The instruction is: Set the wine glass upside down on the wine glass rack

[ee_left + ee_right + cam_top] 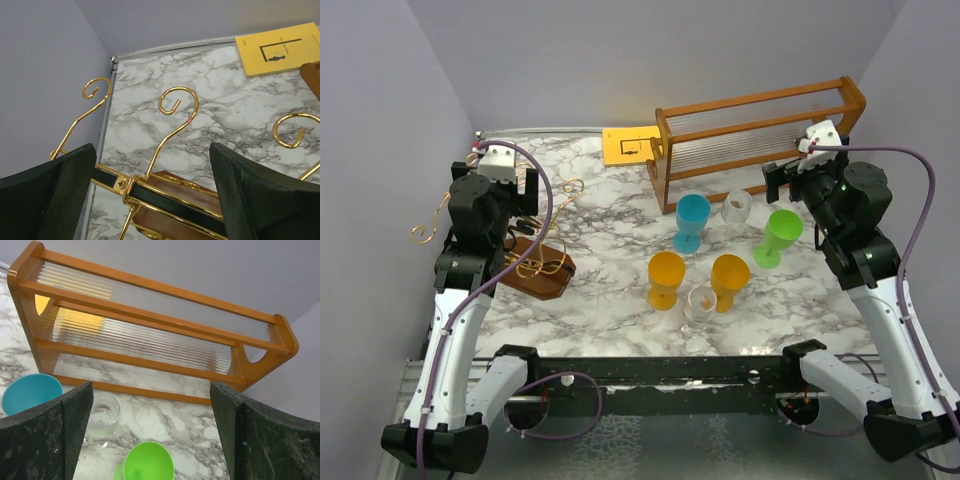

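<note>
**Glasses by the right arm, rack under the left arm**

Seen from above, a marble desk (610, 215) holds a cluster of stemmed cups on its right half and the wine glass rack (538, 265) on its left half. The rack is a dark wooden base with curly gold wire arms.

The left tool (525, 200) hangs directly over the rack. Its wrist camera looks down past spread fingers at the gold hooks and black bar, and it holds nothing.

The right tool (778, 180) hovers in front of a large orange-brown wooden frame (760, 125), also spread wide and empty.

The likeliest wine glass (736, 207) is a clear one standing upright, mouth up, near the foot of the frame. It sits between a blue goblet (692, 220) and a green goblet (780, 235). In the right wrist view it lies just below and left of centre, close ahead of that tool.

A second clear glass (700, 303) stands nearer the arm bases, between two orange goblets (666, 278). I cannot tell for certain which clear glass is meant.

Either way, the glass is nearer the right arm and well apart from the rack, which lies across the desk to the left. Its stem axis is vertical, so it must be turned over before it can hang.
</note>
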`<state>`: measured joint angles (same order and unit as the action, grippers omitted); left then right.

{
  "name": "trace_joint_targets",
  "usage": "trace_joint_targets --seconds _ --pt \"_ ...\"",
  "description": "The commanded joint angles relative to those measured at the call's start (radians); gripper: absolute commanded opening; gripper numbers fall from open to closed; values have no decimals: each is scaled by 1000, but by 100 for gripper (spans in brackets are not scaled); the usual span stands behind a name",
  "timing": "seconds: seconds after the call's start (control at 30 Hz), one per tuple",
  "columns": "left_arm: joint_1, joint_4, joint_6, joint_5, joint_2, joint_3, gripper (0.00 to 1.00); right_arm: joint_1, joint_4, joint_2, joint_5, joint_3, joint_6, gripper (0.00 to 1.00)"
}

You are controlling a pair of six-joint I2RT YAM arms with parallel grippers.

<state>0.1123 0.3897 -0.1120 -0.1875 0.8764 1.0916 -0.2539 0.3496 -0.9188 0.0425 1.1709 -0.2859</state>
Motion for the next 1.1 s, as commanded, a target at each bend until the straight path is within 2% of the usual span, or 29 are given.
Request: trace_joint_targets --seconds 0.0,0.37,0.63,0.83,1.07 --pt "-22 -79 -8 -2 -4 -28 99 20 13 -20 -47 20 -15 99" --pt "-54 -145 -23 -14 1 -54 99 48 18 -45 -91 19 -38 99" --pt "-62 -112 -61 -21 5 -12 99 56 25 -51 -132 20 -58 99" --pt "-69 22 -79 -58 -3 69 99 57 40 -60 -165 24 -76 99" --pt "-144 257 -67 114 -33 181 99 60 68 -81 -224 45 -80 99"
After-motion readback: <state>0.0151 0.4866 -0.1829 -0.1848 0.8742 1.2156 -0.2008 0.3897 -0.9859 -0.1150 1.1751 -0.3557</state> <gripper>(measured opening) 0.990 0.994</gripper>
